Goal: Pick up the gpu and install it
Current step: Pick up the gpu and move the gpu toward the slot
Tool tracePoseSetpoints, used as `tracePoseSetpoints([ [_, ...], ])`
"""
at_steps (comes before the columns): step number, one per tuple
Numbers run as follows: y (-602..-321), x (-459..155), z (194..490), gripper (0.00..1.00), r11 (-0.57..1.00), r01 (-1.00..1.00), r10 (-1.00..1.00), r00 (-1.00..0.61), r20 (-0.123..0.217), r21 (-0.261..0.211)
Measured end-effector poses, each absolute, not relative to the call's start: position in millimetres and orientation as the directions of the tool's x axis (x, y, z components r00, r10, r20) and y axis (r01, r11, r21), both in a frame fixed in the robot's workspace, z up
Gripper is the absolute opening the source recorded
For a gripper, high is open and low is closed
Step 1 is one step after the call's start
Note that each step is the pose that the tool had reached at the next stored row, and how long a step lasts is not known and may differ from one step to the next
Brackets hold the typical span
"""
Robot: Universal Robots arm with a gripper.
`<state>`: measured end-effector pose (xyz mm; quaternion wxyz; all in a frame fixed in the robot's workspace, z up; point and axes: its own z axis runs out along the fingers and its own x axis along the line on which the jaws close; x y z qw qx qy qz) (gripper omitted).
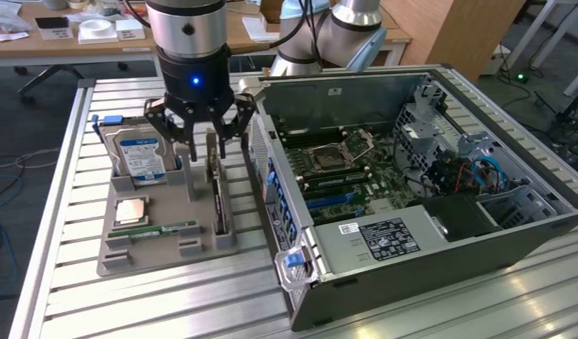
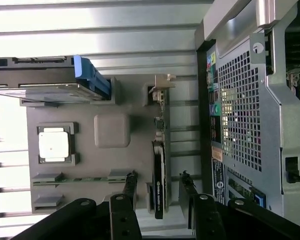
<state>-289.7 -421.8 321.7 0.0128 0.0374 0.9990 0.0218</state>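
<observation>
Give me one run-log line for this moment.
gripper: open, either side of gpu | gpu: on edge in holder, not gripped | computer case: open

You have the gripper (image 2: 157, 177) with its black fingers (image 2: 129, 186) spread either side of the gpu (image 2: 159, 192), neither touching it. The card stands on edge in a grey holder (image 2: 110, 100) that also carries a processor (image 2: 54, 145), a memory stick (image 2: 80, 178) and a hard drive (image 2: 35, 90). The computer case (image 2: 250, 110) sits just beside the holder.

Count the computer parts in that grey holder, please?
4. A hard drive stands at the far end, a processor lies flat in the middle, a memory stick lies along the near end, and the gpu stands on edge nearest the computer case.
</observation>
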Motion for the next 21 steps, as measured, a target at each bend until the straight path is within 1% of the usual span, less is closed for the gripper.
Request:
tracePoseSetpoints([
  [11, -422, -290, 305, 0.47, 0.996, 0.074, 0.075, -0.997, -0.024, 0.045],
  [21, -423, -290, 302, 0.47, 0.996, 0.073, 0.074, -0.997, -0.024, 0.045],
])
